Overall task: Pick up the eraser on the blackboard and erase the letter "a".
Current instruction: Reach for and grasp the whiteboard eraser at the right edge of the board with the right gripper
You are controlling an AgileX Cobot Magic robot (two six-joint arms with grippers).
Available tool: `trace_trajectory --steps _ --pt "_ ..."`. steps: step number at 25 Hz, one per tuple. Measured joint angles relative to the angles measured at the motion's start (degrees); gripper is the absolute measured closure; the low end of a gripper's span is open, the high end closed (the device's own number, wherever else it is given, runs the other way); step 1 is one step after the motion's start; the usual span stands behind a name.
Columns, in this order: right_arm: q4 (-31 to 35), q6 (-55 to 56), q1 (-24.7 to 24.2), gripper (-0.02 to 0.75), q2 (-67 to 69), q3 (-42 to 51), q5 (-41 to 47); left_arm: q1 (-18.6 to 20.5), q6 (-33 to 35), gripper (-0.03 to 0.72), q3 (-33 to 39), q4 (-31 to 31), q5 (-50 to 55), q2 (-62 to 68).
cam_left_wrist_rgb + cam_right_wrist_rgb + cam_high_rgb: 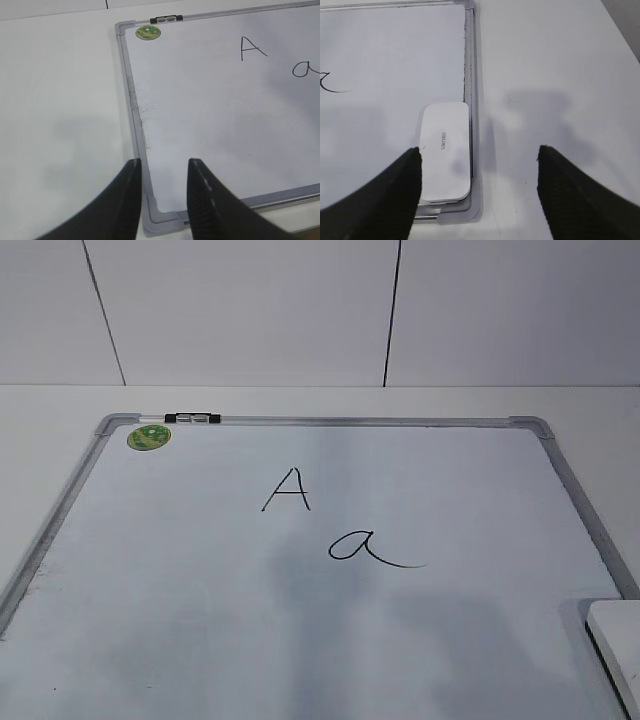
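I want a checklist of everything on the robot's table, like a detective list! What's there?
Surface: plain white table, shadows only.
Blackboard: lies flat, silver-grey frame, faint grey smudges.
Letter "a": unerased, below and right of the capital "A".
Eraser: white, lies flat on the board in a corner, against the frame; nothing grips it.
Clutter: round green sticker in a board corner; small black-and-white clip on the frame beside it.
Left gripper: open, empty, above another board corner.
Right gripper: open wide, empty, above the eraser.
Cables: nothing seen.
Surroundings: white panelled wall with dark seams.
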Motion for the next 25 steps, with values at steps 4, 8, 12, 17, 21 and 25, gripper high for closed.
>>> trace_trajectory --steps 4,8,12,17,21,25 --pt "0.0 0.0 0.0 0.164 0.0 0.0 0.0 0.0 0.0 0.454 0.0 0.0 0.0 0.0" --pt "0.0 0.0 0.0 0.164 0.0 0.0 0.0 0.0 0.0 0.454 0.0 0.0 0.0 0.0" --pt "0.0 0.0 0.0 0.164 0.0 0.0 0.0 0.0 0.0 0.454 0.0 0.0 0.0 0.0" --pt "0.0 0.0 0.0 0.164 0.0 0.0 0.0 0.0 0.0 0.454 0.0 0.0 0.0 0.0" --pt "0.0 0.0 0.0 0.164 0.0 0.0 0.0 0.0 0.0 0.454 0.0 0.0 0.0 0.0" --pt "0.0 0.0 0.0 0.164 0.0 0.0 0.0 0.0 0.0 0.454 0.0 0.0 0.0 0.0"
